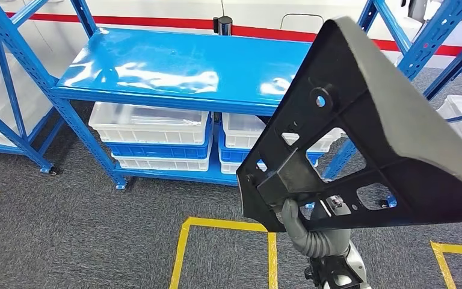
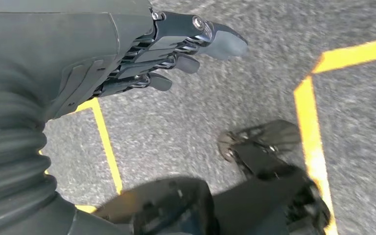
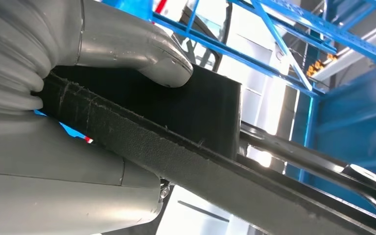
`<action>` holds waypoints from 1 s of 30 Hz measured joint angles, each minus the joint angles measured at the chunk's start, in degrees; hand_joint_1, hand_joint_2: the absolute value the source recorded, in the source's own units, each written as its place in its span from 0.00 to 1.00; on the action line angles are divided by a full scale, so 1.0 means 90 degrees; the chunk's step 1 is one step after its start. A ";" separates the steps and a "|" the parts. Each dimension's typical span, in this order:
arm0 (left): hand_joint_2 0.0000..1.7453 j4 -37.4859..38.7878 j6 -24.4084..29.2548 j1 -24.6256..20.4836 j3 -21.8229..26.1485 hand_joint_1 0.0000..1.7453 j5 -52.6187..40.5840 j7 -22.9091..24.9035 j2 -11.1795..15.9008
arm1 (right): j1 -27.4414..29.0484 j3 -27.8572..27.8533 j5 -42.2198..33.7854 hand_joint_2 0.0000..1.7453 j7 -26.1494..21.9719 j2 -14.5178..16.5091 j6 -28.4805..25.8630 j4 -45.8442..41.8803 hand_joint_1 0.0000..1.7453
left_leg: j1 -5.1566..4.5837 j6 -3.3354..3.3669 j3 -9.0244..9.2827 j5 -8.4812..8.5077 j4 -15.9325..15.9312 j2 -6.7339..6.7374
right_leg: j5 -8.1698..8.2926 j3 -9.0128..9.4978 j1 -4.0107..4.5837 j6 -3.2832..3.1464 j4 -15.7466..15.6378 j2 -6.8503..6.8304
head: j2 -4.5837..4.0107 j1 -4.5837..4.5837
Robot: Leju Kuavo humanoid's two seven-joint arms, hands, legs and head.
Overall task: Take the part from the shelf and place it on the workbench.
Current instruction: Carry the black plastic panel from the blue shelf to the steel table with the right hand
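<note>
Head view shows my right hand gripping the big stiff black triangular plastic part by its lower rib, probably light but unwieldy.

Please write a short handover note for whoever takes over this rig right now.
Right hand: grips the black part by its lower edge, held up in front of the head camera.
Left hand: holds nothing, fingers apart, hanging over grey carpet with yellow floor tape.
Blue shelf: ahead, its top bare, white bins stored below.
Done: part is in hand.
Left: bring it to the workbench top and set it down.
</note>
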 joint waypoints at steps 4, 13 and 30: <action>1.00 0.0001 -0.0089 0.0003 0.0067 0.00 0.0030 0.0024 0.0036 | 0.0002 -0.0013 0.0046 1.00 0.0000 -0.0004 0.0004 0.0064 0.95 | -0.0005 -0.0034 -0.0297 0.0228 0.0004 0.0012 | 0.0022 0.0250 -0.0022 0.0175 0.0179 -0.0002 | 0.0000 -0.0001; 1.00 -0.0001 -0.0172 0.0034 0.0151 0.00 0.0058 0.0063 0.0075 | 0.0002 -0.0026 0.0140 1.00 0.0005 0.0007 0.0020 0.0092 0.95 | 0.0008 -0.0349 -0.0555 0.0121 0.0317 -0.0008 | 0.0380 0.1151 -0.0035 -0.0144 -0.1465 0.0004 | 0.0000 -0.0033; 1.00 -0.0002 -0.0018 0.0053 0.0255 0.00 -0.0041 -0.0162 0.0130 | 0.0069 -0.0083 0.0652 1.00 0.0015 -0.0011 -0.0159 0.0124 0.95 | -0.0010 -0.0007 0.0140 -0.0064 -0.0056 -0.0017 | 0.0129 0.0205 0.0032 -0.0051 -0.0278 -0.0001 | 0.0000 -0.0007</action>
